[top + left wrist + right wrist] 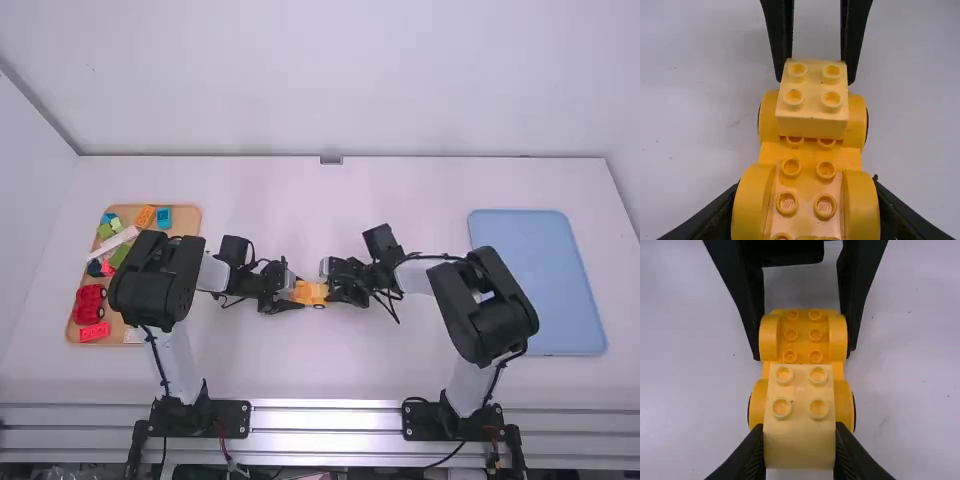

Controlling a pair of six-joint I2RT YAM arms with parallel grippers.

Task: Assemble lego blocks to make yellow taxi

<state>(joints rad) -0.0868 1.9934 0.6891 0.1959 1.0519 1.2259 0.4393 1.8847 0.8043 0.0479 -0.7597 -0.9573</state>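
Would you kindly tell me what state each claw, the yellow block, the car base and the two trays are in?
The left claw, shut on the car base.
The right claw, shut on the yellow block.
The yellow block, studs up, over one end of the car base; pressed home or not, I cannot tell.
The car base, studs up.
The wooden tray, holding loose blocks.
The blue tray, lying flat.

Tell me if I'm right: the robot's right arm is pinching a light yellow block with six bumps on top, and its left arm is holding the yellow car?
Not six bumps: the light yellow block has four on top, as the right wrist view shows. The right end effector is pinching it, and the left end effector is holding the yellow car.
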